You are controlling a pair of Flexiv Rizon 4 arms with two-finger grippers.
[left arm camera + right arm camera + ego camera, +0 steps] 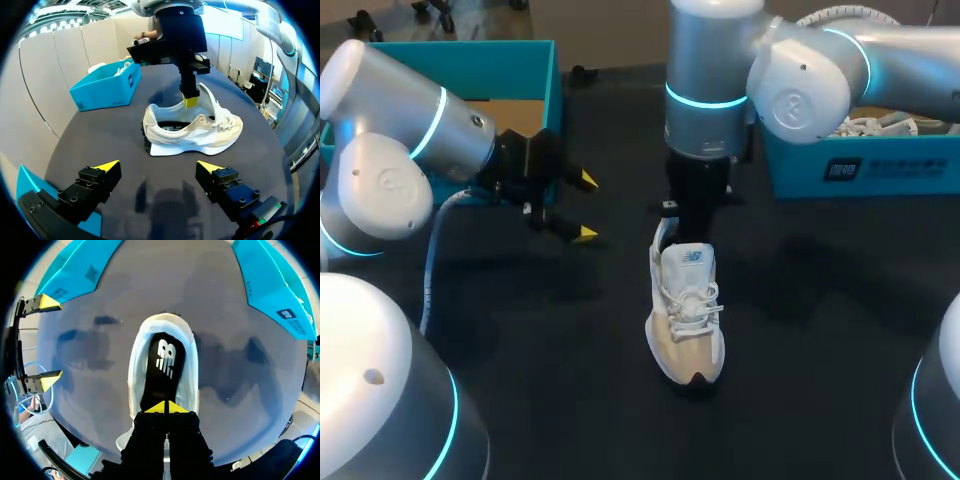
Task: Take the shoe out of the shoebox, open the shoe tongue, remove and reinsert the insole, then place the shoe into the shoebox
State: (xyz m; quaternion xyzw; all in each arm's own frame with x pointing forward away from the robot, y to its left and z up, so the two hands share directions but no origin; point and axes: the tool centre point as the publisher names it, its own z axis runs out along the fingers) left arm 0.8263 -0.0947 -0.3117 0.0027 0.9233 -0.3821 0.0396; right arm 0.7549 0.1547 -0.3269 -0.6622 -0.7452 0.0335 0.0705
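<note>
A dark tabletop (520, 380) carries a blue shoebox (520, 55) at its far left corner. Just beside it the left gripper (586, 207) hovers, fingers spread, nothing between them. At the middle the white shoe (685, 320) stands on its sole, with bare surface all round. A white logo marks its black insole (162, 365). The right gripper (165, 408) hangs at the shoe's opening, behind the tongue (690, 258), tips pressed together. A labelled blue box (860, 170) sits at the far right edge.
</note>
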